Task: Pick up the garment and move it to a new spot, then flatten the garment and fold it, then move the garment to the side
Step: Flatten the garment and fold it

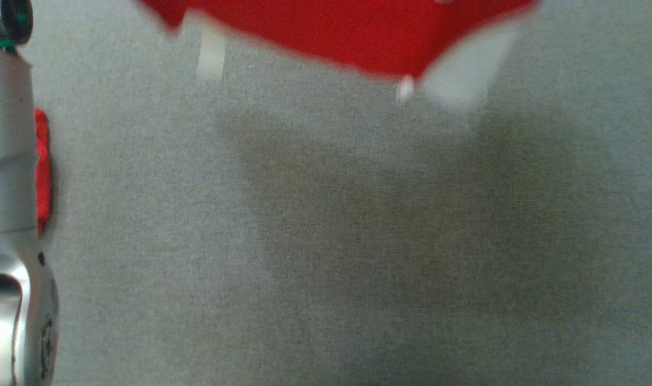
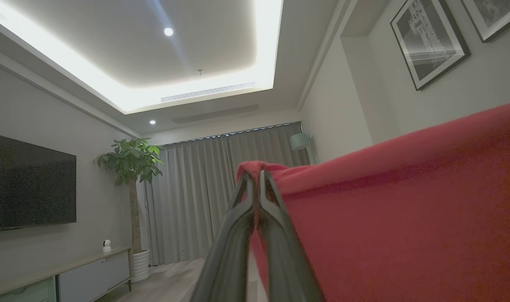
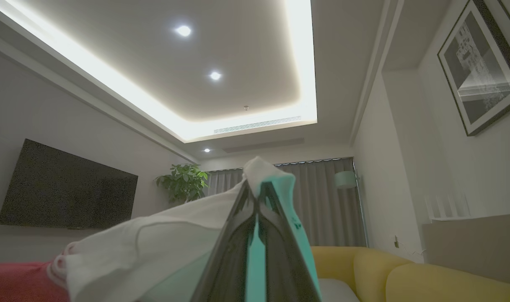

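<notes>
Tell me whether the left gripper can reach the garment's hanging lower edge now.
Probably not: the left gripper is shut on a red edge of the garment, so it would have to let go first.

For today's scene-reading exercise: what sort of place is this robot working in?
Most likely a home living room: a wall-mounted black flat television, a yellow upholstered sofa and a potted green leafy tree.

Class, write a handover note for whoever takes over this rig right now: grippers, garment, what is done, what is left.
Left gripper: shut on the garment at its red edge, pointing up towards the ceiling.
Right gripper: shut on its white-and-teal part, also pointing up.
Garment: hangs between them above the grey surface, apparently clear of it.
Done: pickup.
Left: set down at the new spot, flatten, fold, move aside.
</notes>
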You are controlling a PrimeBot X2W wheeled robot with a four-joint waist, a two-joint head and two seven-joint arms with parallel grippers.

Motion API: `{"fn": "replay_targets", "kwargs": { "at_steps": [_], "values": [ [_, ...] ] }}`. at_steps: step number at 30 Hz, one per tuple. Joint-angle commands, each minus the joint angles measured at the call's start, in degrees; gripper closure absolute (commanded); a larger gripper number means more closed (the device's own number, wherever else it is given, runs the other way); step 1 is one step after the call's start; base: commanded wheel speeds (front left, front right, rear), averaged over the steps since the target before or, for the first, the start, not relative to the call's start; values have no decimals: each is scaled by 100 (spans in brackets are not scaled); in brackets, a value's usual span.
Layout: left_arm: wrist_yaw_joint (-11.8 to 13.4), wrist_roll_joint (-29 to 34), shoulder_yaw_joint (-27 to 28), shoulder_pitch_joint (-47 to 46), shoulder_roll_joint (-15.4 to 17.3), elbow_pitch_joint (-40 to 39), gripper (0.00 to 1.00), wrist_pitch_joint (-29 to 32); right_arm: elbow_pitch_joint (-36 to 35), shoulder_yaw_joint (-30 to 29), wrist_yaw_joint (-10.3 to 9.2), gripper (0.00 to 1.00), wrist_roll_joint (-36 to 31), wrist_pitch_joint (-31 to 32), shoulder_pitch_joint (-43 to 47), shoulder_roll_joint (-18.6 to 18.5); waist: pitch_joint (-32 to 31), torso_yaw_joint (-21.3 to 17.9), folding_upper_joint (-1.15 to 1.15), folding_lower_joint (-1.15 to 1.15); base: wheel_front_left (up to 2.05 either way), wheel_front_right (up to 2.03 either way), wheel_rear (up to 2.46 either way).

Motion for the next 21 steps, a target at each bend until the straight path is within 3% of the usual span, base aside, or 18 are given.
{"fn": "replay_targets", "kwargs": {
  "at_steps": [1,4,8,16,21],
  "values": [
    [56,-9,235,-166,217,-73,100,-37,-3,-66,19,100,16,-62,-100,109,105,57,0,-3,0,0,0],
    [30,-69,363,41,156,-81,100,-60,180,-137,19,100,163,-120,40,72,70,27,0,-3,0,0,0],
    [-11,-201,638,1069,-35,-296,100,-63,43,4,19,100,507,-138,974,-68,-69,-37,0,-3,0,0,0],
    [-261,-630,1268,4035,-852,-32,100,-65,-630,-62,19,100,1489,-141,4516,39,-502,-287,0,-3,0,0,0],
    [-378,-693,1336,5150,-1091,327,100,-65,-805,283,19,100,1866,-118,6254,195,-701,-420,0,-3,0,0,0]
  ]
}}
